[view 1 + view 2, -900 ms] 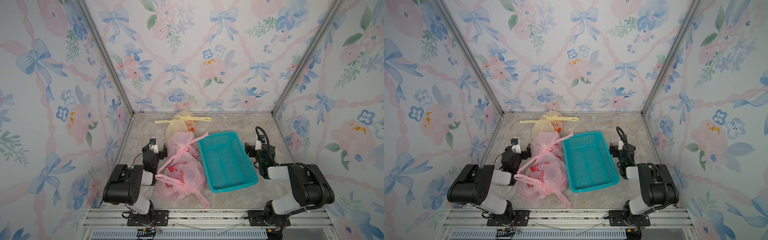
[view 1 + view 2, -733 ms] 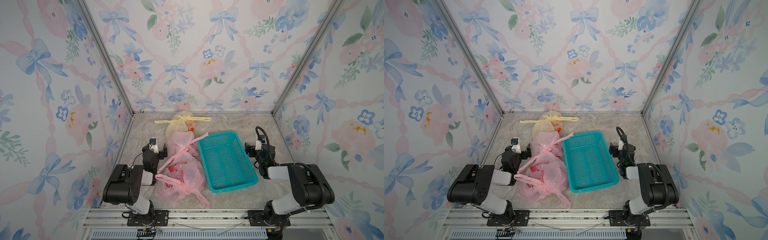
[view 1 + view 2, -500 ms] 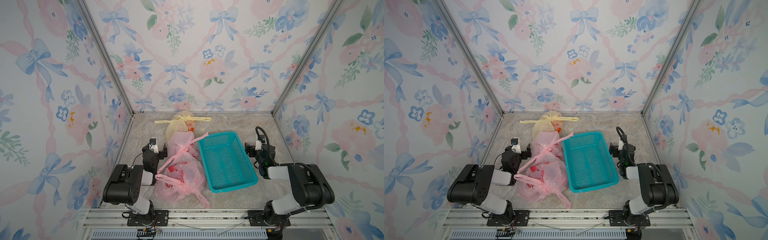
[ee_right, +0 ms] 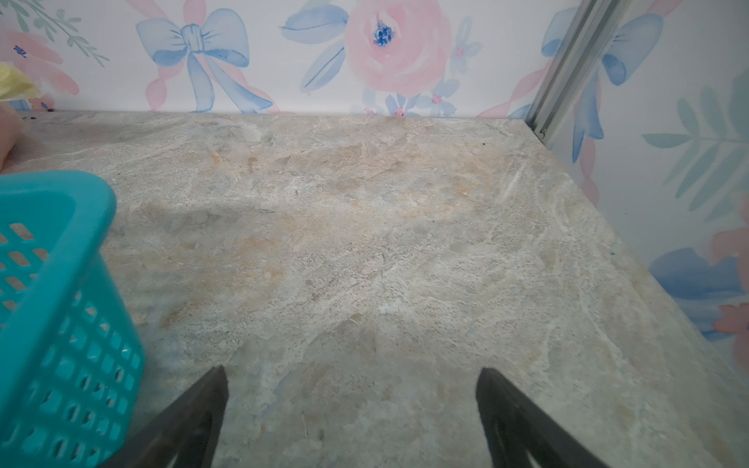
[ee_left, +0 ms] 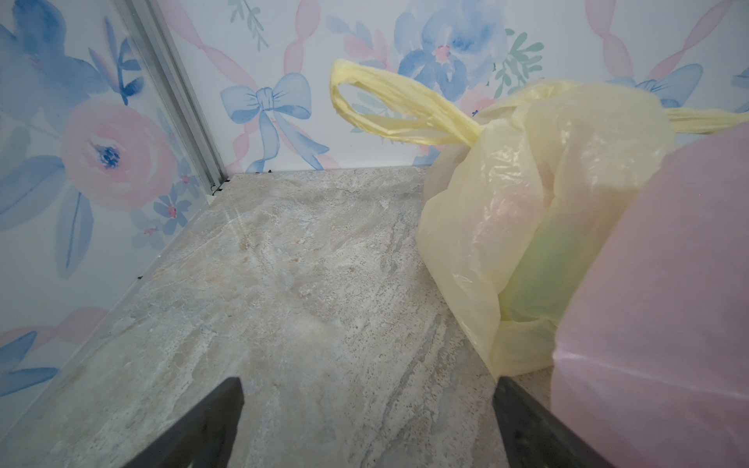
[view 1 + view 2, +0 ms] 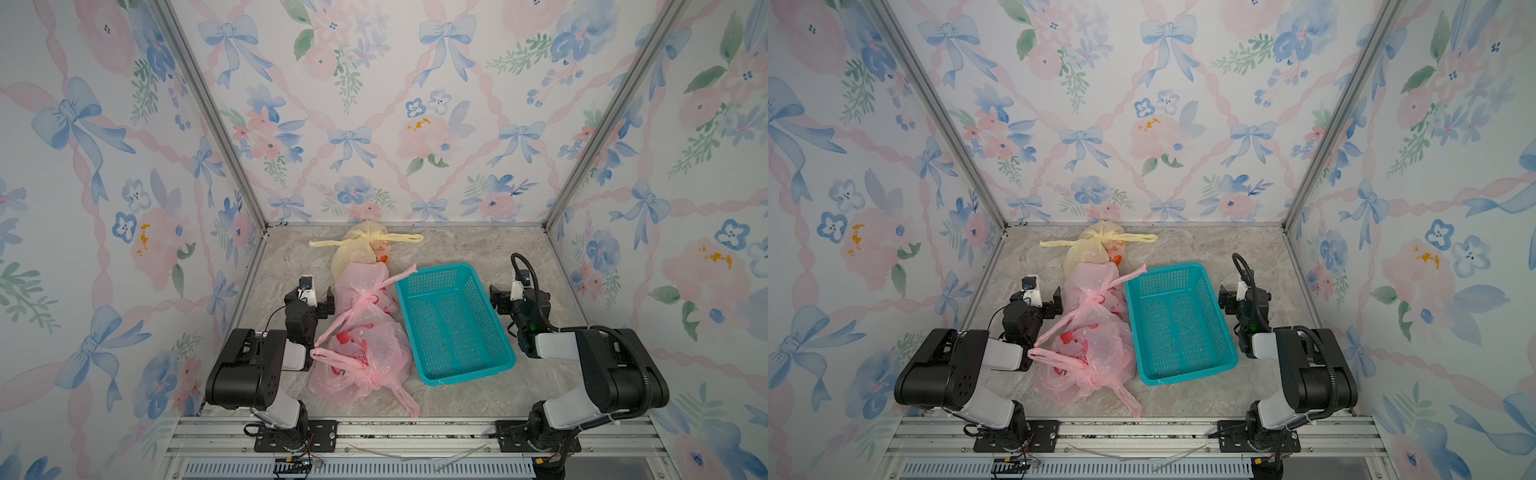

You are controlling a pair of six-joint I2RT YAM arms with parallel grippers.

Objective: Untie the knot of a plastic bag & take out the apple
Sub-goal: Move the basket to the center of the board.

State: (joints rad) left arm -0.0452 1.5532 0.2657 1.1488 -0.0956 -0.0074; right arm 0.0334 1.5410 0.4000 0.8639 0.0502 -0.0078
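The flat, matt tabletop (image 6: 457, 249), marbled beige-grey like stone, carries everything. On it sits one rigid rectangular teal plastic basket (image 6: 432, 271), its walls and floor pierced in a grid.

Along the basket's left side lie three thin, crinkled, glossy plastic bags in a row, each knotted at its handles: the nearer pink bag (image 6: 365, 365), the middle pink bag (image 6: 365, 291), and the pale yellow bag (image 6: 357, 253) by the back wall. A rounded green shape (image 5: 543, 275) shows through the yellow film; whether it is the apple I cannot tell.

There are two black grippers. The left gripper (image 6: 310, 300) sits just beside the middle pink bag and the right gripper (image 4: 350, 421) is right of the basket. Both have their jaws spread wide, holding nothing.
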